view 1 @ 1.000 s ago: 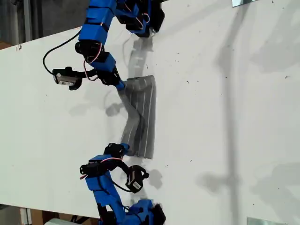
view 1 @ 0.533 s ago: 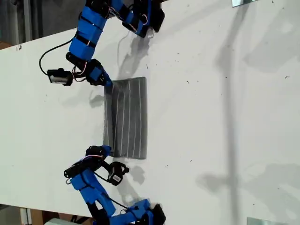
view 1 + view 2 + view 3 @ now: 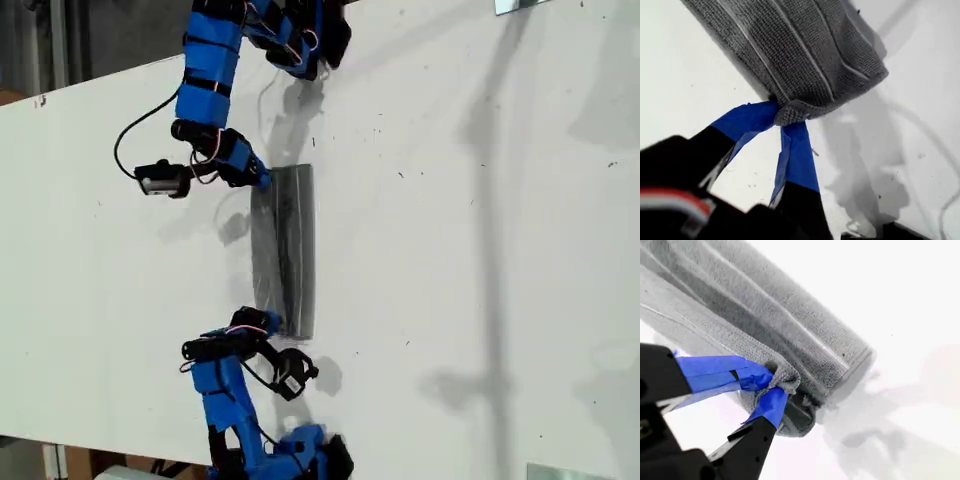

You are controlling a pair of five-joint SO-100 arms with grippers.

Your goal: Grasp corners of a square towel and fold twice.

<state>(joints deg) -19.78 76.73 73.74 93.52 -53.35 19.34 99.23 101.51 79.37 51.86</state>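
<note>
The grey striped towel (image 3: pixel 287 250) lies folded into a narrow strip on the white table (image 3: pixel 480 250). My first gripper (image 3: pixel 262 182) is at the strip's end nearer the exterior view's top. The first wrist view shows my first gripper (image 3: pixel 782 112) shut on a bunched corner of the towel (image 3: pixel 805 45). At the opposite end sits my second gripper (image 3: pixel 268 322). Seen from the second wrist, my second gripper (image 3: pixel 777 382) is shut on another corner, held up above the folded layers of the towel (image 3: pixel 790 325).
The arm bases stand at the exterior view's top (image 3: pixel 300 40) and bottom (image 3: pixel 300 455). The table's edges cross that view's top left and bottom left corners, with dark floor beyond. Metal brackets sit at the top right (image 3: pixel 520 5) and bottom right (image 3: pixel 560 470).
Since half a second ago both grippers moved toward the exterior view's right with their corners, and the towel went from a wide spread to a narrow strip.
</note>
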